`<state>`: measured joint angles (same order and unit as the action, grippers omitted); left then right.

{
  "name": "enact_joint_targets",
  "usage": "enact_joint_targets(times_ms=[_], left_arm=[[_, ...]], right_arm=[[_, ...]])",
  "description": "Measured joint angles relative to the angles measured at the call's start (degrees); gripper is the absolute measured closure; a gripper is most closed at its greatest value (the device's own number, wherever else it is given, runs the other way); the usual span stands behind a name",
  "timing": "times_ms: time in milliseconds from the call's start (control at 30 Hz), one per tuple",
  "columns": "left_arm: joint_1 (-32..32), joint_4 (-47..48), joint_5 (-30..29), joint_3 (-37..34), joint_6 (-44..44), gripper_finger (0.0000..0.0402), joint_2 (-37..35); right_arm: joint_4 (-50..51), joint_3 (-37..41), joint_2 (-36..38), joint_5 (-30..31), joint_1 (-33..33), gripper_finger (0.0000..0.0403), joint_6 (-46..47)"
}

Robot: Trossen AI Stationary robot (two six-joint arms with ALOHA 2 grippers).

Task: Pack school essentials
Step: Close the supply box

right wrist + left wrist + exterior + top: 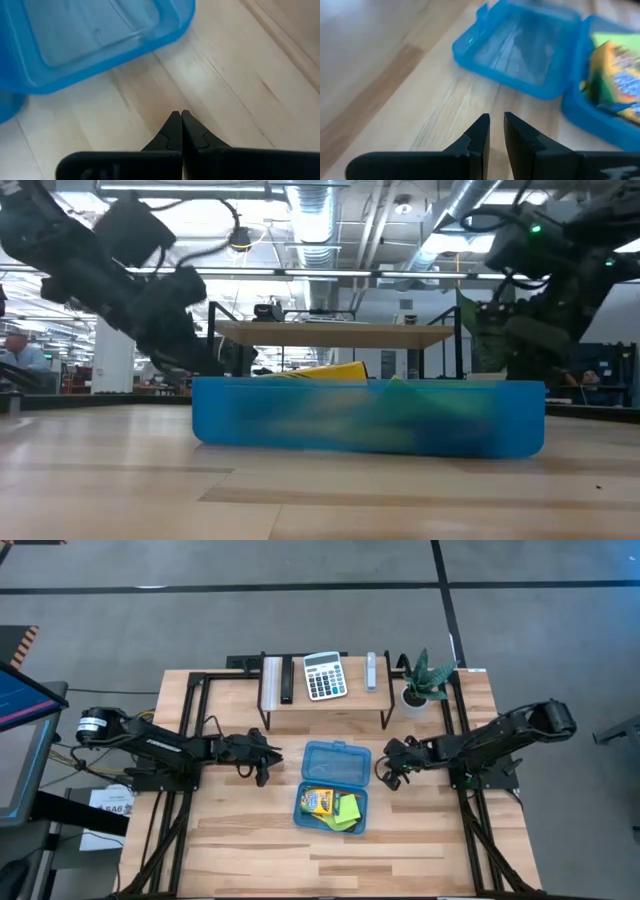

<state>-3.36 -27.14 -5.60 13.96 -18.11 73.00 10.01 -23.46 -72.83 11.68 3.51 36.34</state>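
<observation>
High view: overhead, facing straight down on the whole table [250, 840]. Low view: at tabletop height, level, close to the blue case [368, 416]. Wrist views: each looks past its own pincer, left gripper [496, 131] and right gripper [181, 129], at nearby tabletop. All four views share the blue case just ahead of both pincers.

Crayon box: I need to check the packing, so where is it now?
In the high view the crayon box lies in the left of the blue case's lower half, beside the green sticky notes, mid-table between both arms.
</observation>
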Motion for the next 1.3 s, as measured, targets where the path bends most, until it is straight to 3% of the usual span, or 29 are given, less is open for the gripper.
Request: enact_joint_targets(times_ms=[333, 633, 1300], left_arm=[[-3.48, -0.89, 3.69, 4.22, 0.06, 0.0358, 10.41], [-5.20, -0.95, 3.79, 6.91, 0.26, 0.0358, 17.22], [-5.75, -0.79, 5.29, 8.68, 0.37, 0.0358, 18.90]], right_arm=[[-2.03, -3.04, -7.01, -1.12, -1.03, 0.0400, -2.59], [-5.70, -3.59, -8.19, -1.20, -1.05, 0.0400, -3.82], [-4.12, -3.70, -9.77, -1.16, -2.19, 0.0400, -2.09]])
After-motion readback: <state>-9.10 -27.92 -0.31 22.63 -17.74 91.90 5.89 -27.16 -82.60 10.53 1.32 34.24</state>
